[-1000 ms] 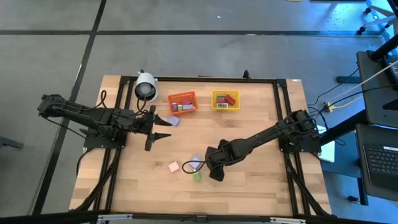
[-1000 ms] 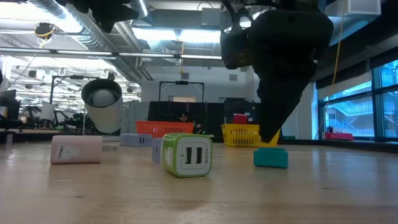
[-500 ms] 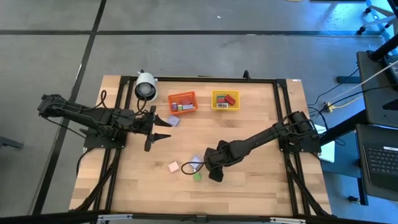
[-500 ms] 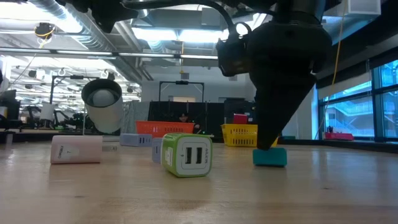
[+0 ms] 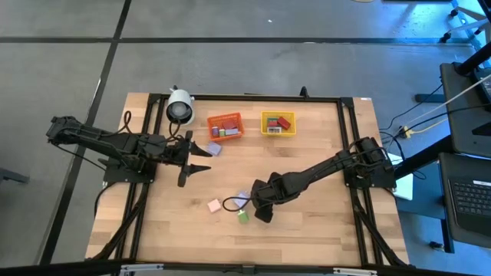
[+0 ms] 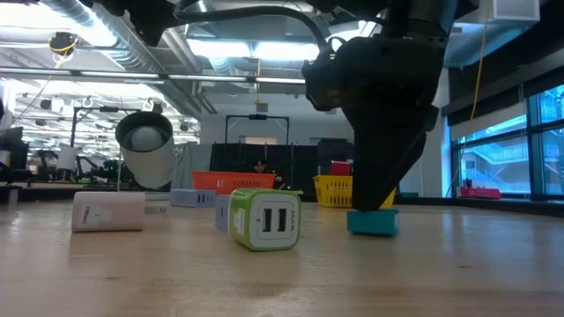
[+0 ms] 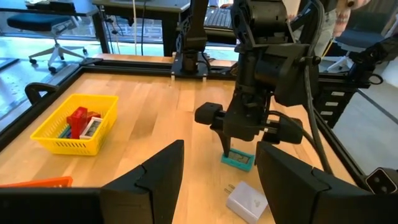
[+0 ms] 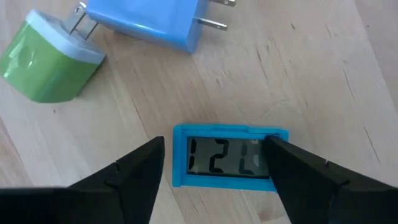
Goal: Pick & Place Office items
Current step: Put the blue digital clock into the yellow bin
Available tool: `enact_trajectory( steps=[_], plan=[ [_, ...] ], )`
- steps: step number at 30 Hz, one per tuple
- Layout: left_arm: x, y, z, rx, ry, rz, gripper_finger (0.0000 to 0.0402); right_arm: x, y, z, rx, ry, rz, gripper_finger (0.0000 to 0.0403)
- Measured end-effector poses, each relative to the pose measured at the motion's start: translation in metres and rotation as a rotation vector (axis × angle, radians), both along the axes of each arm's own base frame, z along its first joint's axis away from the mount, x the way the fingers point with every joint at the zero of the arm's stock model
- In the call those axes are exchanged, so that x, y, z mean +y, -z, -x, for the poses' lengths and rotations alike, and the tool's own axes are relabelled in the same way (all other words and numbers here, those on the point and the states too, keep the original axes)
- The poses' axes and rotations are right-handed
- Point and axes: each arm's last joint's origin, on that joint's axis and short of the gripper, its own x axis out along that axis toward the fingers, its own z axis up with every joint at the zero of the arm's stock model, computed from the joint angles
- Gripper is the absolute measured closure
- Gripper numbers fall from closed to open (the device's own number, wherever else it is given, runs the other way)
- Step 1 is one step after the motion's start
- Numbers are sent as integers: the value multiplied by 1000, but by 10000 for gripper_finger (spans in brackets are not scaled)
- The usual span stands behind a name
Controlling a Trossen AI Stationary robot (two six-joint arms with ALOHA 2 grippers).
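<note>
Right hand point(image 8: 214, 163) is down over the small teal flat block with a digital display point(image 8: 229, 155), fingers spread either side, not gripping yet. The block lies flat on the wooden counter point(image 5: 307, 230), mid-front. Best to centre it between the fingers before squeezing, then lift straight. Green-and-white cube charger point(image 8: 46, 61) and blue plug adapter point(image 8: 149, 22) sit near; open counter on the other side. Left hand point(image 5: 198, 157) waits open, well apart.
</note>
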Motion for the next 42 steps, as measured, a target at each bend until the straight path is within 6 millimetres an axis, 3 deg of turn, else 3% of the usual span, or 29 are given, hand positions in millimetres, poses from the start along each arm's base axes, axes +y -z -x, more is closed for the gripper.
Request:
enact_trajectory(
  steps=[8, 16, 26, 33, 42],
  plan=[
    [0, 0, 0, -4, -2, 10, 206, -7, -8, 5, 44, 96, -48, 143],
    [0, 0, 0, -5, 0, -1, 206, -12, -19, 6, 13, -51, 40, 122],
    [0, -1, 0, -6, 0, -6, 206, -19, -53, 32, 386, -648, 253, 124],
    [1, -1, 0, -7, -25, -12, 206, -14, -56, 22, 279, -816, 351, 124],
    [1, -1, 0, -8, -27, -15, 206, 8, -54, 14, 108, -1053, 315, 124]
  ],
)
